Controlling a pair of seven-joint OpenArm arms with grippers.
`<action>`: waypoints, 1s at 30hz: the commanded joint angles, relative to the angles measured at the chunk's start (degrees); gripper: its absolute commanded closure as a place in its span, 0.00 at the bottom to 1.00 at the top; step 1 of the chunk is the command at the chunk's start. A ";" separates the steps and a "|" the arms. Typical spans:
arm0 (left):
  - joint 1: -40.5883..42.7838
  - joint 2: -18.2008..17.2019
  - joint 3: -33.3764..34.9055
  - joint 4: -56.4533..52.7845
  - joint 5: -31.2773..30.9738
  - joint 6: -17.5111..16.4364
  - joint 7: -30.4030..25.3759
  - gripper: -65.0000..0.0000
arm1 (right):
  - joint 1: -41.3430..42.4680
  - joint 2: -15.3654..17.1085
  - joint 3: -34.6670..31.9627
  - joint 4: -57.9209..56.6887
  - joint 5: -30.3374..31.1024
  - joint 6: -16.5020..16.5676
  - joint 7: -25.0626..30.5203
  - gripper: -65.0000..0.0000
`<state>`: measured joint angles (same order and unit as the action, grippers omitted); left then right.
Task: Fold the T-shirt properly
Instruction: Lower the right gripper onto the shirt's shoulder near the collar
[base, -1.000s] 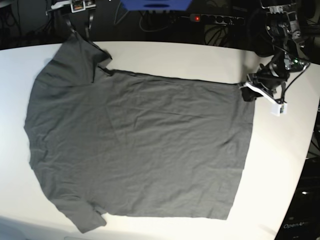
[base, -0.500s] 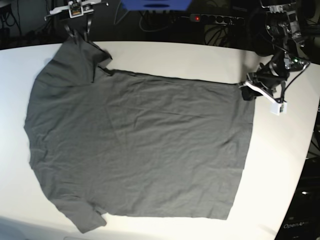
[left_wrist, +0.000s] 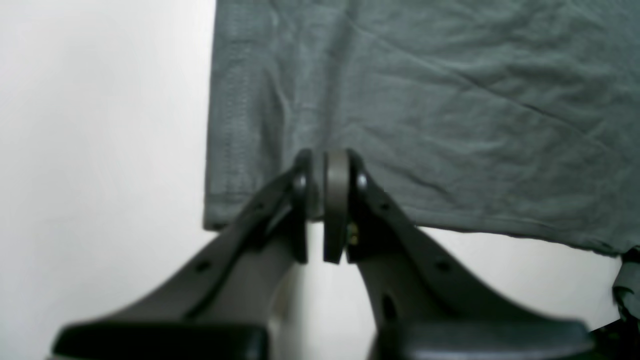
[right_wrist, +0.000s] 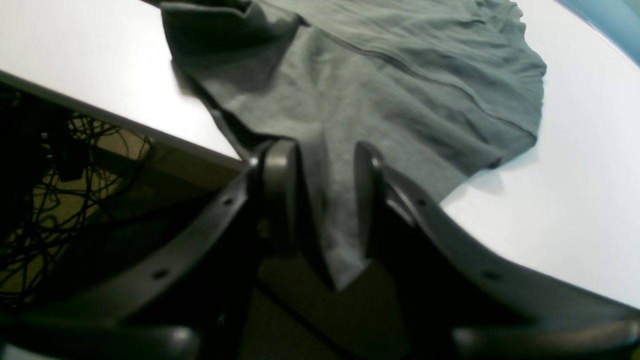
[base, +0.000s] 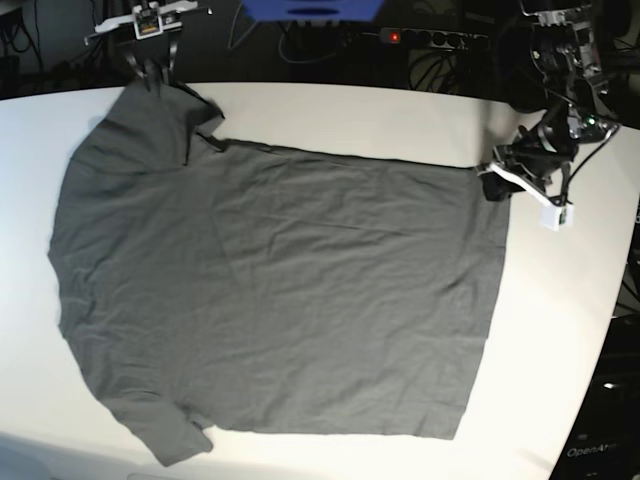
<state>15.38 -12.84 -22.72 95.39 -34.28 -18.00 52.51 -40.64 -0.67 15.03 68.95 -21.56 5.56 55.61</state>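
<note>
Left gripper (left_wrist: 322, 187) pinches the T-shirt (base: 270, 290) hem corner; right gripper (right_wrist: 320, 200) straddles a sleeve edge, jaws partly apart. Shirt lies flat, no fold made.

The T-shirt (base: 270, 290) covers most of the white table (base: 560, 330), leaving bare strips along the far edge and the side by the left gripper (base: 490, 185). Behind the table, a power strip (base: 425, 38) and tangled cables (right_wrist: 55, 150) crowd the dark space past the edge.
</note>
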 joint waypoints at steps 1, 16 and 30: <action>-0.30 -0.48 -0.27 0.83 -0.66 -0.24 -0.86 0.94 | -0.72 0.27 0.23 0.55 0.59 -0.24 0.96 0.84; 0.49 -0.39 -0.36 1.53 -1.10 -0.24 -0.78 0.94 | -0.37 0.27 0.31 3.45 0.51 -0.24 -4.49 0.97; 0.40 -0.39 -0.44 2.06 -1.19 -0.15 1.42 0.94 | -0.02 -1.40 5.41 8.02 0.51 -0.24 -4.05 0.97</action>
<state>16.16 -12.67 -22.85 96.09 -34.68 -17.80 54.87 -40.03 -2.48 20.08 75.85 -21.98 5.80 49.69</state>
